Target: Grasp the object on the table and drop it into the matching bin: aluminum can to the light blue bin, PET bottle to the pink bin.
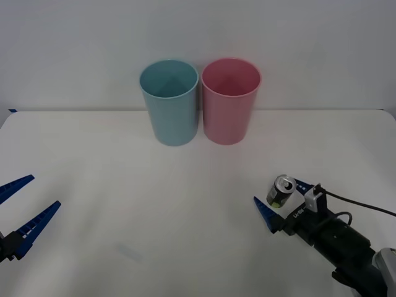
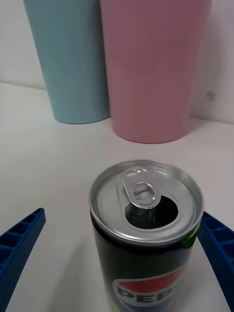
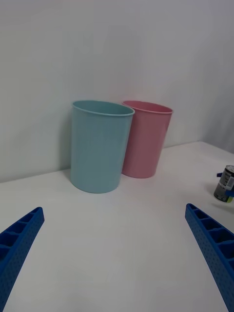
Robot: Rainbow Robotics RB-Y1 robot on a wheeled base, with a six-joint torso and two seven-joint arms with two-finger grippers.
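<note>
From my seat the right gripper is down at table height with its blue fingers spread wide, and the can is standing upright right between them. One finger looks like it's at or nearly at the can's side, the other has a clear gap, so it isn't clamped on anything. The can's tab end is up and it's already been opened. It sits on the white table.

Beyond that gripper, toward the far edge, the pink bin comes first, with the light blue bin touching or just beside it on its left.

My left gripper is raised at the near left, well apart from everything, fingers wide and holding nothing.
</note>
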